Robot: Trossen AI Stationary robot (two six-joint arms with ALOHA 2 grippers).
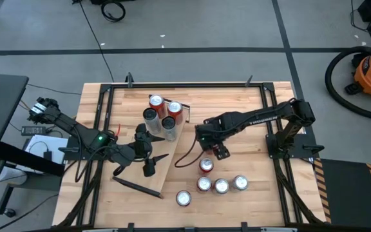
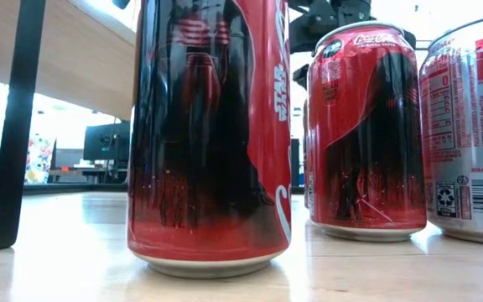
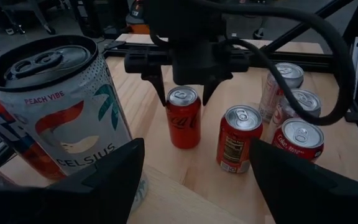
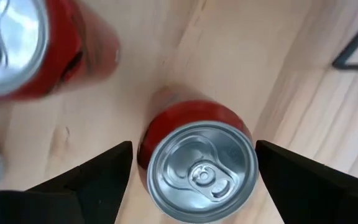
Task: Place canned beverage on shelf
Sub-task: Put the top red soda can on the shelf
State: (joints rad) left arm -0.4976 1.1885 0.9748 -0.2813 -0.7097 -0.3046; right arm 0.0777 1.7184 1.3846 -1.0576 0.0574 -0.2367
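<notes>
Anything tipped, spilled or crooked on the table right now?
Nothing is tipped or spilled; the cans in view stand upright. Only the shelf stands out: it lies diagonally, not square with the edges of the tabletop.

A red Coca-Cola can point(image 1: 205, 165) stands upright on the desk point(image 1: 250, 116), silver top and pull tab up, nearest the shelf among a loose group of upright cans. The shelf point(image 1: 166, 151), a long pale wood plank, lies slantwise and carries four upright cans at its far end.
</notes>
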